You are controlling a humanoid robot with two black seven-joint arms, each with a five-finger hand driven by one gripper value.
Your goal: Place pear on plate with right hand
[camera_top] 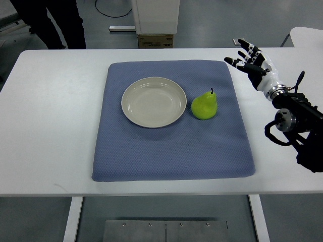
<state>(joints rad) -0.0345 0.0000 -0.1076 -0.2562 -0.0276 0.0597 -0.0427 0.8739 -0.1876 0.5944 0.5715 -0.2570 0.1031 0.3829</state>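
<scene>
1. The right hand (251, 61) is at the right side of the picture, over the white table (50, 126), just past the far right corner of the mat (171, 151). Its fingers are spread and relaxed, and it holds nothing.
2. The hand is white with mostly black fingers. The fingers point left and away from the robot, toward the table's far edge.
3. The wrist runs back to a black forearm with cables, which enters from the right edge lower down.
4. The pear (204, 106) lies to the left of the hand and nearer the robot, well apart from it. It is green, with its stem pointing up and away.
5. The pear rests on the blue mat, just beside the right rim of the plate (132, 108); whether they touch cannot be told.
6. The plate is round, pale and bare, on the mat's far half, left of the pear.
7. The mat is square and covers the middle of the table.
8. Beyond the table's far edge, a person's dark legs (55, 22) show at top left.
</scene>
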